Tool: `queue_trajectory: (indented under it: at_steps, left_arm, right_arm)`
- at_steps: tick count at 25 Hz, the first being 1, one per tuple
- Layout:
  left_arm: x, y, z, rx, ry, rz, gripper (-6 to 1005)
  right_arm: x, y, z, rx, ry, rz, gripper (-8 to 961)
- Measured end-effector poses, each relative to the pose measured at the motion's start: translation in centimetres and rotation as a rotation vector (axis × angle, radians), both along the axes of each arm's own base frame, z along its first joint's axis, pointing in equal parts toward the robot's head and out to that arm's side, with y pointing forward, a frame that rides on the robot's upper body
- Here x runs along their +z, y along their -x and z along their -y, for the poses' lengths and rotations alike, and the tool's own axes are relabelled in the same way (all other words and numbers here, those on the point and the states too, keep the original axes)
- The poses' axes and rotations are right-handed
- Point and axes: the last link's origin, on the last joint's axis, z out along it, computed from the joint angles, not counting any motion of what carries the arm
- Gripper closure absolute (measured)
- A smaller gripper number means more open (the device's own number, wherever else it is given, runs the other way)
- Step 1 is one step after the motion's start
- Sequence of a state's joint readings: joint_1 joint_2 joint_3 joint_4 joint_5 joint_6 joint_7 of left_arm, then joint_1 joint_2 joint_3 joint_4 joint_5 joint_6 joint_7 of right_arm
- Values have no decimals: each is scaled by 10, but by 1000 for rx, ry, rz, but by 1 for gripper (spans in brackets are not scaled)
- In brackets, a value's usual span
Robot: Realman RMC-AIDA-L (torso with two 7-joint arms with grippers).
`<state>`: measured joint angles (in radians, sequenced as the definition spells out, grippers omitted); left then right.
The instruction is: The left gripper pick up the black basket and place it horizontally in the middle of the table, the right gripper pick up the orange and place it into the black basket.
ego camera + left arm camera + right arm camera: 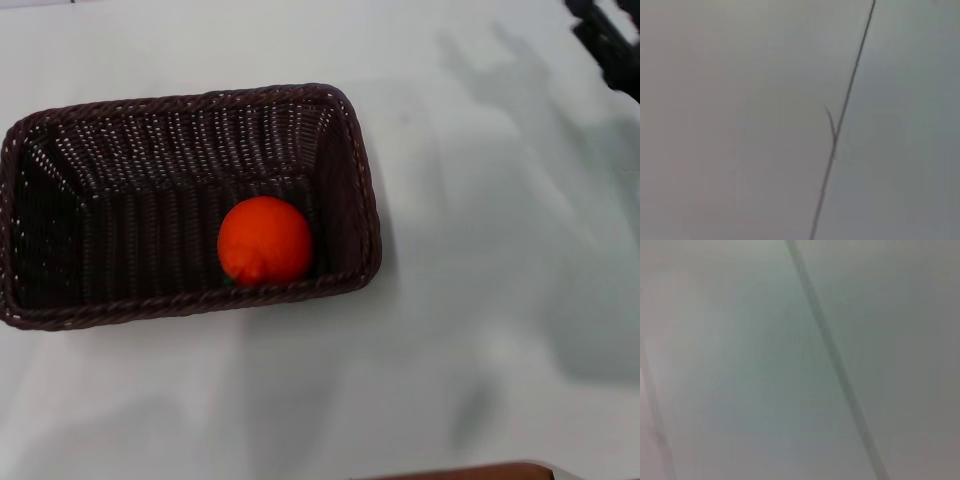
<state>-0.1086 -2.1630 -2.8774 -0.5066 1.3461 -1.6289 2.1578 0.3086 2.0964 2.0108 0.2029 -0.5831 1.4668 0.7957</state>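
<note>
The black basket [150,190] lies lengthwise across the white table [500,320], left of centre in the head view. The orange [265,240] rests inside it, on the floor near its right end and close to the front wall. A black part of my right gripper [605,40] shows at the far right corner of the table, well away from the basket and holding nothing that I can see. My left gripper is out of view. Both wrist views show only a plain pale surface with a thin dark line across it.
A brown edge [470,472] shows at the very front of the head view. Soft shadows of the arm fall on the table to the right of the basket.
</note>
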Motion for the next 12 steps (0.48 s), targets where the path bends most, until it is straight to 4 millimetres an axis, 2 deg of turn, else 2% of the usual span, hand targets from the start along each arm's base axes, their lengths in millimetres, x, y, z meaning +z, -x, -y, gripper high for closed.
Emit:
queue_trajectory:
  at_steps: [6,12]
  left_arm:
    - [-7,7,3,73,-120,-16,202]
    - [-7,18,-2,162,-163,32,202]
  right_arm:
    - [-2,-20,19,-114,-86,20,120]
    - [-3,-26,24,-150,-115,50,121]
